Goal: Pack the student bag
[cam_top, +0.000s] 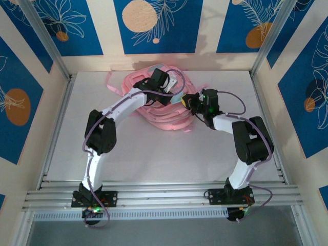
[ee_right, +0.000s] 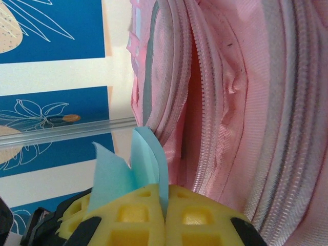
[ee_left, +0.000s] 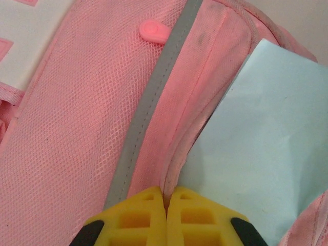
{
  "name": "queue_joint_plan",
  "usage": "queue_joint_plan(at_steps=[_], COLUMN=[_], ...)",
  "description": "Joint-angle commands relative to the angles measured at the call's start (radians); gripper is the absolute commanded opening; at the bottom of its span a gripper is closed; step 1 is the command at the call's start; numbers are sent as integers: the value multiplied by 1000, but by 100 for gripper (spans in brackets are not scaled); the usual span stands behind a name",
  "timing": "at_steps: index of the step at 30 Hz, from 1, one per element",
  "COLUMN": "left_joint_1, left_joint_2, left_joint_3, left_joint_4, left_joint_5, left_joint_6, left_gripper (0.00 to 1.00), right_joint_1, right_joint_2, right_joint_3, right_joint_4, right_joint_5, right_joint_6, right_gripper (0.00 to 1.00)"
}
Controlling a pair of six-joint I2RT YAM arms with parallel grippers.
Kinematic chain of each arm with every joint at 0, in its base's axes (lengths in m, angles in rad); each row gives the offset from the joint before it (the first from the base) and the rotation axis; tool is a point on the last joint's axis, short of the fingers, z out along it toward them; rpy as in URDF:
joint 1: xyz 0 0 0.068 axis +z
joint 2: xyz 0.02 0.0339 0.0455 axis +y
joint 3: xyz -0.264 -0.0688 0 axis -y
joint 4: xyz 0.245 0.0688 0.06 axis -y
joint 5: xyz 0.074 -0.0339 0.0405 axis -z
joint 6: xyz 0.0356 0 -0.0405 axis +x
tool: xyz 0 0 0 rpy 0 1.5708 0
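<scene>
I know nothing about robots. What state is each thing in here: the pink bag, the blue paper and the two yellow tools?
student bag: lying on the table, its zip open.
blue sheet: curled, pinched at one edge, beside the open zip.
left tool: shut, pinching the fabric rim of the bag.
right tool: shut on the blue sheet.

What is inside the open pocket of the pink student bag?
A pale blue sheet stands in the student bag opening, one corner sticking out; the right gripper is shut on it. The sheet and pink fabric cover everything deeper, so other contents cannot be seen.
</scene>
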Motion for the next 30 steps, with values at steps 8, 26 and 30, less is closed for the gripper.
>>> queue_joint_plan(at_steps=[8, 26, 30], left_joint_1=[24, 24, 24], left_joint_2=[-41, -97, -119], left_joint_3=[2, -55, -59], left_joint_4=[32, 58, 68], left_joint_5=[-29, 55, 66], left_joint_6=[-10, -83, -99], left_gripper=[0, 0, 0], right_joint_1=[57, 108, 115], right_joint_2=[-73, 128, 134], right_joint_3=[-92, 148, 159], right_joint_4=[-108, -58, -158], right_joint_5=[195, 184, 213], right_joint_6=[47, 60, 108], right_gripper=[0, 0, 1])
